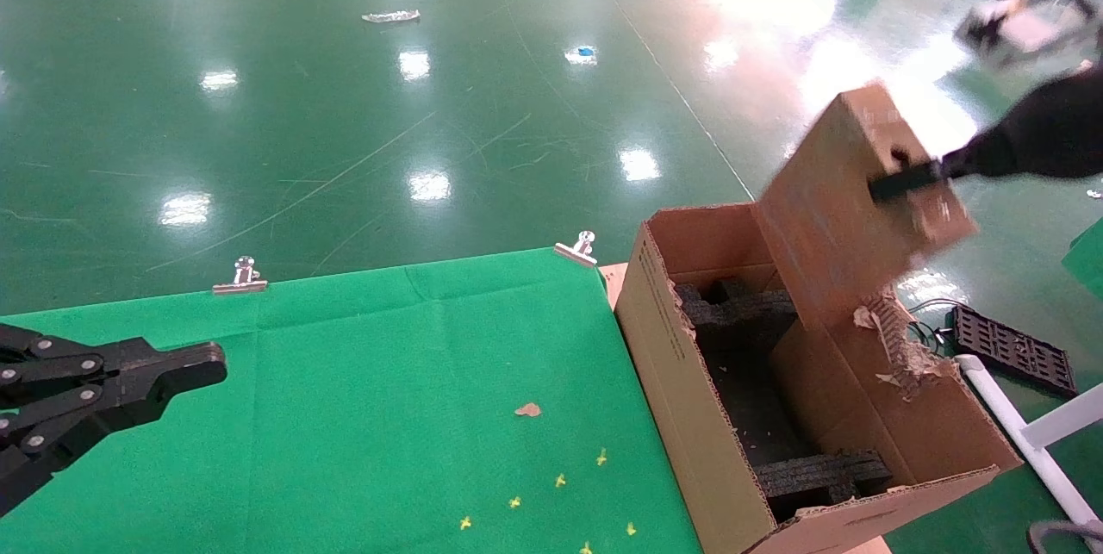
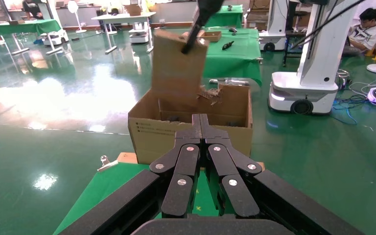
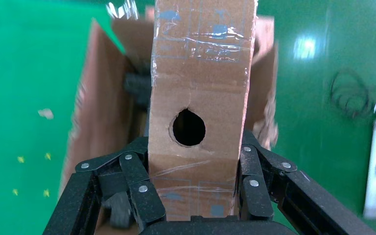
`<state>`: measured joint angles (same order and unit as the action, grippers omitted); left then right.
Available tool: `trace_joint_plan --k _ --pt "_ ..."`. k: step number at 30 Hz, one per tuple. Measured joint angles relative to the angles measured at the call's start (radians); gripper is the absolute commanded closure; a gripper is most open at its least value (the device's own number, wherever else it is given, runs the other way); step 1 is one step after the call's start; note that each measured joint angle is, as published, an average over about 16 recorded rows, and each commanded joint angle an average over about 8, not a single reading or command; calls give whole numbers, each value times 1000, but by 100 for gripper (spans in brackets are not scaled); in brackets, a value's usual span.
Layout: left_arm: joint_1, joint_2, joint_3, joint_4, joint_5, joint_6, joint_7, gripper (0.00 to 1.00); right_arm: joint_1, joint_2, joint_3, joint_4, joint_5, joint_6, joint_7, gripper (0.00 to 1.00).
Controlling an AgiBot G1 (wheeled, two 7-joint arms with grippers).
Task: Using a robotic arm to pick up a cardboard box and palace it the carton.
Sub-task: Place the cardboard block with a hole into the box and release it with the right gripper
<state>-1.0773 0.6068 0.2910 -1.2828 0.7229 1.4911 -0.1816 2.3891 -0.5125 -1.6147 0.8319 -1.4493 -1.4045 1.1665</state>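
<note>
My right gripper (image 1: 905,179) is shut on the small brown cardboard box (image 1: 849,201). It holds the box tilted in the air above the far right part of the carton (image 1: 672,339). The large open carton has black foam inserts (image 1: 750,313) and a torn right flap. In the right wrist view the black fingers (image 3: 137,176) clamp both wide faces of the cardboard box (image 3: 200,88). The thin side with its round hole (image 3: 189,127) faces the camera, with the carton (image 3: 93,112) below. My left gripper (image 1: 198,369) rests shut over the table's left side, its tips (image 2: 199,120) pressed together.
The green cloth table (image 1: 345,382) carries two metal clips (image 1: 240,277) (image 1: 577,248), a brown scrap (image 1: 527,409) and small yellow marks. A black tray (image 1: 1012,347) and a white frame (image 1: 1034,433) lie on the floor right of the carton. Another robot base (image 2: 306,83) stands beyond.
</note>
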Motion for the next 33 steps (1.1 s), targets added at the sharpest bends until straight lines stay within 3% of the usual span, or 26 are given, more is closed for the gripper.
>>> trace_joint_plan --k 1,21,33 --pt "0 0 0 0 0 0 0 0 -9 0 -6 -12 -6 -1 -3 100" --pt "0 -1 1 0 -1 -1 1 0 -237 -83 -82 -285 -16 47 -49 100" --pt "0 -1 2 0 -1 -1 1 0 -372 -148 -87 -386 14 117 -50 100"
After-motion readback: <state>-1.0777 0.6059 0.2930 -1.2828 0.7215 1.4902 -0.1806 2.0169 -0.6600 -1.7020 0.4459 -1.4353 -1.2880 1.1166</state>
